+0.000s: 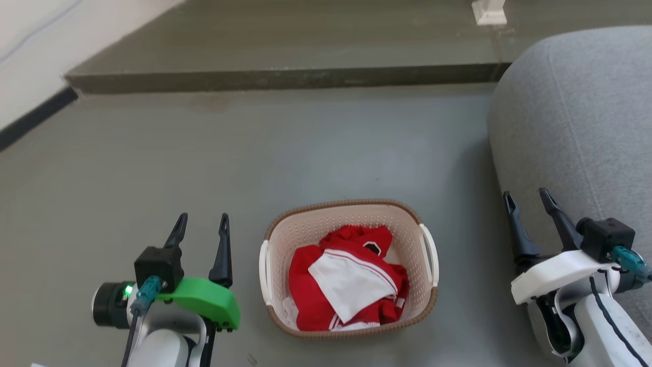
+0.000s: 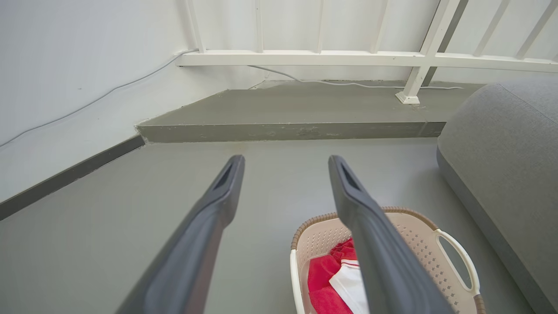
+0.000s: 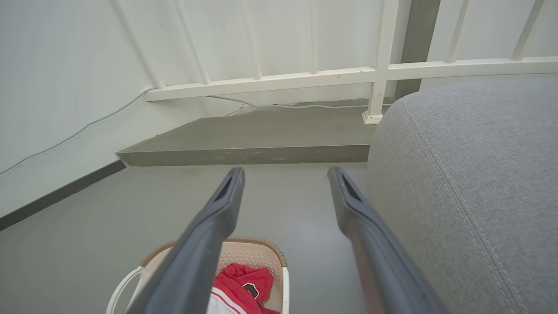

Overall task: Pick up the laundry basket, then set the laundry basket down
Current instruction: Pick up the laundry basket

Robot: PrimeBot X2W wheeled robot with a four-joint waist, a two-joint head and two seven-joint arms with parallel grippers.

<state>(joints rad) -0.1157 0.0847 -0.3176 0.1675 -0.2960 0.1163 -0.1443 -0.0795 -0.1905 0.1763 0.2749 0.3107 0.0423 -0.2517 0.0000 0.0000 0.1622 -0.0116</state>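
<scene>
The laundry basket (image 1: 415,232) stands on the grey floor between my two arms, cream-white and perforated with a brown rim and white side handles. It holds red and white clothes (image 1: 346,278). My left gripper (image 1: 202,220) is open to the basket's left, well apart from it. My right gripper (image 1: 527,198) is open to the basket's right, beside the sofa. The left wrist view has the basket (image 2: 418,244) at lower right behind my left gripper (image 2: 285,163). In the right wrist view the basket (image 3: 261,257) lies at lower left behind my right gripper (image 3: 285,174).
A grey sofa (image 1: 575,117) bulges in at the right, close to my right arm. A raised grey step (image 1: 285,79) crosses the floor ahead, with a white railing post (image 1: 489,12) on it. A white wall (image 1: 30,56) runs along the left.
</scene>
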